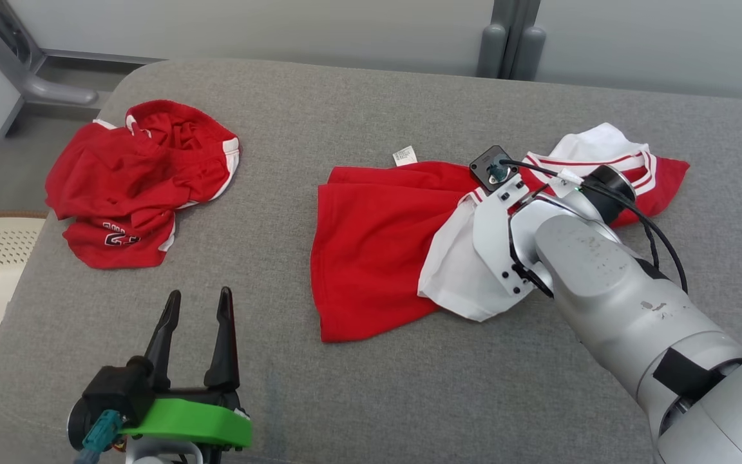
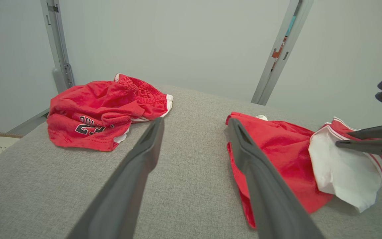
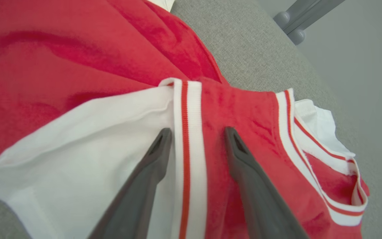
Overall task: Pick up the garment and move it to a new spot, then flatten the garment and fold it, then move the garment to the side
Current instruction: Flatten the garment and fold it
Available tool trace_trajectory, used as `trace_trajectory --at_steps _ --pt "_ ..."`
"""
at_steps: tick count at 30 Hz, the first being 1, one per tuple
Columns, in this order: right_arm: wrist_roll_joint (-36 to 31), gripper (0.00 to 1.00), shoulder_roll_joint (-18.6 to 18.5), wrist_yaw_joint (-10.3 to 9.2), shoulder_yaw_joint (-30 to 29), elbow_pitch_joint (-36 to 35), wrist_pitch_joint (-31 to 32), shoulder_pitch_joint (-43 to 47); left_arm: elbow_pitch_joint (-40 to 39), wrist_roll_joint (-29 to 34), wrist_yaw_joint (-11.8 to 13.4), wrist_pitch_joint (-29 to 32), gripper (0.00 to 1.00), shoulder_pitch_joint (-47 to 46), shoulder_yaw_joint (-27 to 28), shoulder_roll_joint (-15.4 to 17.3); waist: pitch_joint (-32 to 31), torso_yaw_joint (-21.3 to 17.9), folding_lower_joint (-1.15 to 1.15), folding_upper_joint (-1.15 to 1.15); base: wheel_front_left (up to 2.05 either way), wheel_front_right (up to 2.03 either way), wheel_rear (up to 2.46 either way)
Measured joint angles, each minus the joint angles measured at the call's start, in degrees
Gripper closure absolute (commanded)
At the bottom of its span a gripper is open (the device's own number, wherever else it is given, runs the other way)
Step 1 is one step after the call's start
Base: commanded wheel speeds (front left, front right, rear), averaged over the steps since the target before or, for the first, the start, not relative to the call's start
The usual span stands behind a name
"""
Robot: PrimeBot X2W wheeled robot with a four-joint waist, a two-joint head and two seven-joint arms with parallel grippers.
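Two garments are lying on the grey cushion (image 1: 358,96), well apart: crumpled red shorts (image 1: 133,180) at the far left and one red-and-white garment (image 1: 371,245) right of centre. That garment is stretching left to right, its hem pointing left and its striped openings pointing right and slightly farther away. Two grippers are showing. The right gripper (image 3: 197,132) is sitting over the garment, its fingers standing apart on either side of one striped band. The left gripper (image 1: 199,295) is hovering at the near left, fingers standing wide, holding nothing.
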Motion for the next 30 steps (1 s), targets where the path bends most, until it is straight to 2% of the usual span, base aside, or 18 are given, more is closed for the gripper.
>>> trace_trajectory --at_steps 3,8,14,22,23,24,30 --pt "-1.65 1.0 0.02 0.0 -0.93 0.85 0.82 0.21 0.05 -0.01 0.04 0.0 0.0 0.04 0.43 0.0 -0.33 -0.6 0.0 0.0 0.0 0.0 0.0" --pt "-4.03 1.0 -0.05 0.0 -3.86 1.4 -1.82 0.59 -0.32 -0.07 0.21 0.0 0.0 0.09 0.21 -0.01 -1.15 -2.31 0.0 0.0 0.0 0.0 0.0" --pt "-4.15 1.0 -1.1 0.0 -10.82 1.52 -10.56 2.61 -0.31 -0.16 0.33 0.0 0.0 0.37 0.35 -0.01 -2.38 -4.15 0.0 0.0 0.0 0.0 0.0" --pt "-2.07 1.0 -3.98 0.0 -22.43 1.86 -23.06 11.59 -0.33 -0.11 0.38 0.0 0.0 1.68 1.45 -0.01 -4.15 -6.43 0.0 0.0 0.0 0.0 0.0" --pt "-2.03 0.4 -4.2 0.0 -23.9 1.92 -24.62 12.89 -0.41 0.07 0.38 0.0 0.0 1.87 1.65 -0.01 -4.36 -6.74 0.0 0.0 0.0 0.0 0.0" --pt "-1.76 0.0 -4.3 0.0 -25.68 1.96 -26.07 14.09 -0.43 0.2 0.36 0.0 0.0 2.22 1.91 -0.01 -4.57 -7.06 0.0 0.0 0.0 0.0 0.0" --pt "-1.4 0.0 -4.42 0.0 -33.83 2.23 -27.97 20.84 -0.86 0.3 0.3 0.0 0.0 2.84 2.42 -0.01 -5.61 -8.9 0.0 0.0 0.0 0.0 0.0"
